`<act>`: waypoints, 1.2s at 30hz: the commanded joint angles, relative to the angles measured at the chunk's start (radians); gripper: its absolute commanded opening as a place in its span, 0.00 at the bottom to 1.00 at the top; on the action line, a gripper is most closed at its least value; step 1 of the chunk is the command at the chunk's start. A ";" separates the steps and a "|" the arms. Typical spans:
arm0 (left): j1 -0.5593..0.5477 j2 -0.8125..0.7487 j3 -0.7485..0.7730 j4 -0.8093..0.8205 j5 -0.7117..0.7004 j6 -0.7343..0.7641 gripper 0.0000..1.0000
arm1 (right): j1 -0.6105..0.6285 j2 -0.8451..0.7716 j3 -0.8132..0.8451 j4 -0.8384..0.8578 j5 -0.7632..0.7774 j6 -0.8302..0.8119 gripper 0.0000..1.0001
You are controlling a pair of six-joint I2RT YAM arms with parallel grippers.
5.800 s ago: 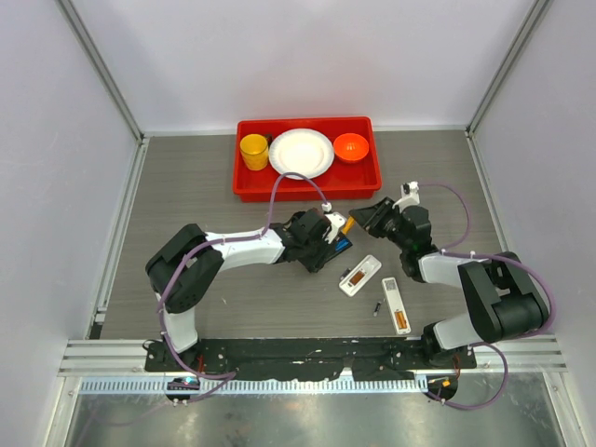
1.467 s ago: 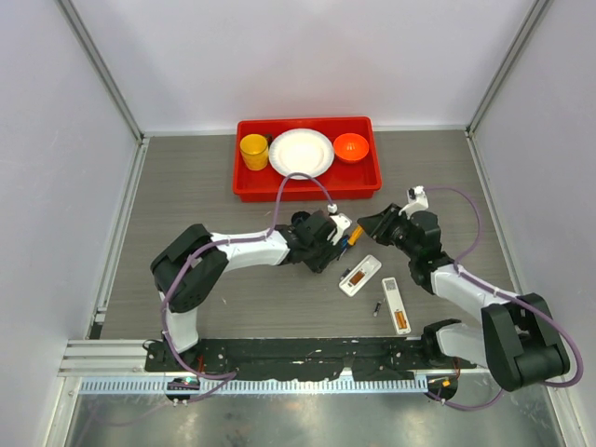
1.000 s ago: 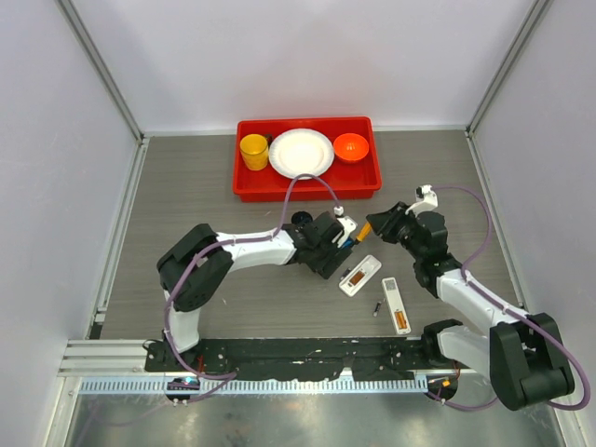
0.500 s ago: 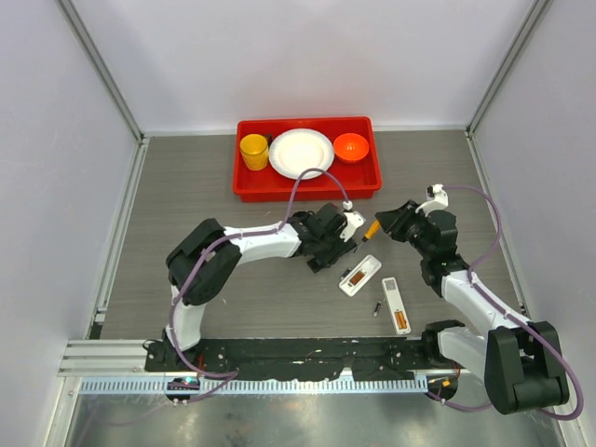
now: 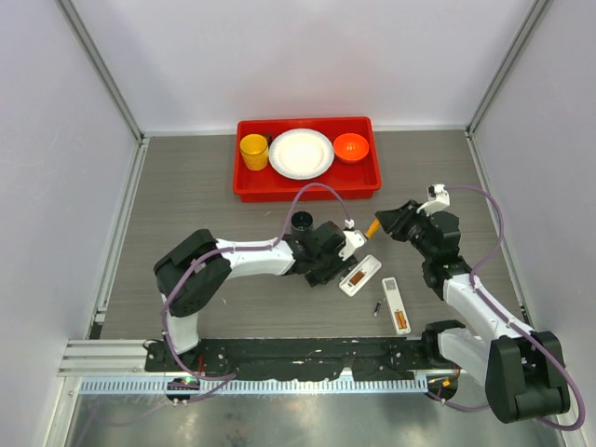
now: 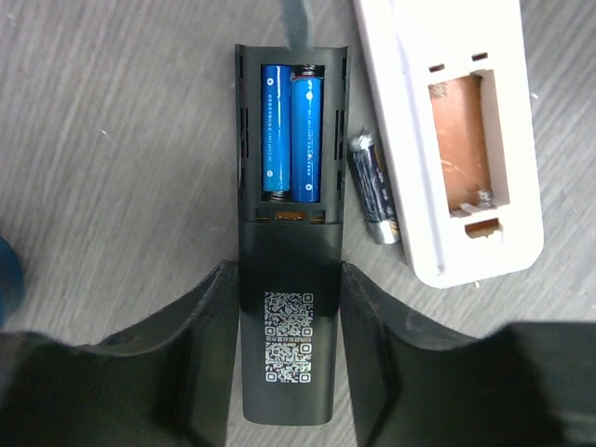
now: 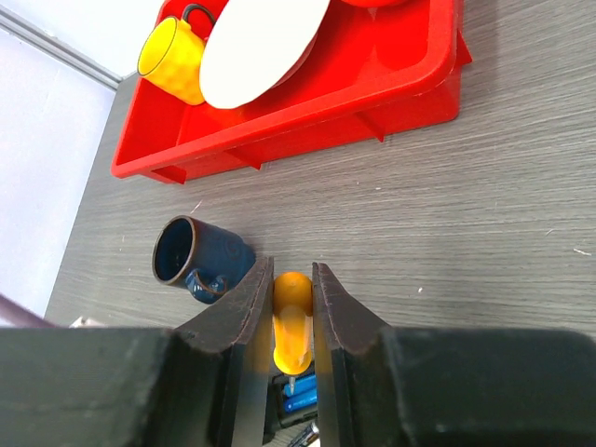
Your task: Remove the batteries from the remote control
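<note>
In the left wrist view the black remote control (image 6: pixel 291 279) lies face down with its battery bay open, and two blue batteries (image 6: pixel 291 130) sit side by side in it. My left gripper (image 6: pixel 289 279) is open around the remote's lower end, a finger on each side. A loose dark grey battery (image 6: pixel 372 186) lies between it and a white remote (image 6: pixel 447 140) whose bay is empty. My right gripper (image 7: pixel 291 270) is shut on the orange-handled screwdriver (image 7: pixel 293 326), held tip down above the blue batteries (image 7: pixel 300 396). From above, the left gripper (image 5: pixel 328 265) covers the black remote.
A dark blue mug (image 5: pixel 302 222) stands upright just behind the left gripper. The red tray (image 5: pixel 365 177) at the back holds a yellow cup (image 5: pixel 253 151), a white plate (image 5: pixel 301 153) and an orange bowl (image 5: pixel 351 146). Another white piece (image 5: pixel 396 304) lies near the front.
My left gripper has slid right toward the white remote, uncovering the mug. The right gripper, still holding the screwdriver, has drifted slightly right.
</note>
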 commanded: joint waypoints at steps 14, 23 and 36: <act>-0.036 -0.028 -0.119 -0.050 -0.070 -0.047 0.58 | 0.029 0.032 -0.004 0.045 0.007 -0.055 0.01; -0.036 -0.019 -0.114 -0.055 -0.033 -0.044 0.41 | 0.054 0.086 -0.016 0.069 0.052 -0.068 0.01; -0.036 -0.002 -0.103 -0.064 -0.030 -0.046 0.38 | 0.055 0.161 -0.007 0.137 0.081 -0.042 0.01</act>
